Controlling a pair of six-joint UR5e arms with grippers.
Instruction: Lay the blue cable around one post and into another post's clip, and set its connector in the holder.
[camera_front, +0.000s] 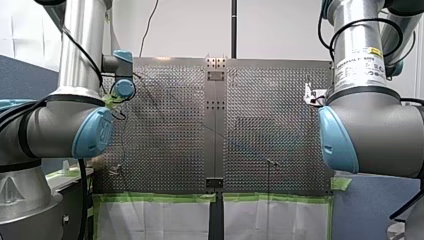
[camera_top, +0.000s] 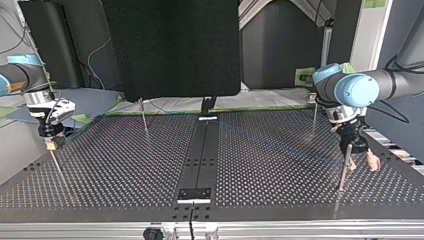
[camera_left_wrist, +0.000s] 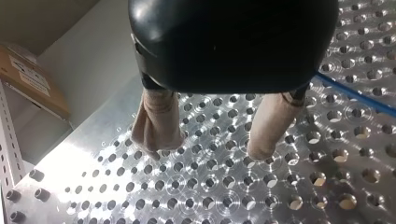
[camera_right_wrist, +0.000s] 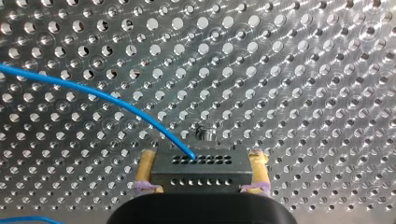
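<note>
Right wrist view: clamping connector (camera_right_wrist: 198, 170) in right gripper (camera_right_wrist: 202, 159), holding left gripper (camera_left_wrist: 208, 147) wide and empty, risking tugging blue cable (camera_right_wrist: 107, 95) taut, twisting connector loose.

The middle of the tabletop (camera_top: 125, 175) lies open; a thin post (camera_top: 343, 172) stands just beside my left pincer (camera_top: 362, 164); the blue cable (camera_right_wrist: 102, 95) stretches out from the connector (camera_right_wrist: 196, 176) in my right pincer (camera_right_wrist: 203, 158).

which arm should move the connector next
Right: my right gripper is shut on the connector, with the blue cable running from it. My left gripper is open, holding nothing.
</note>
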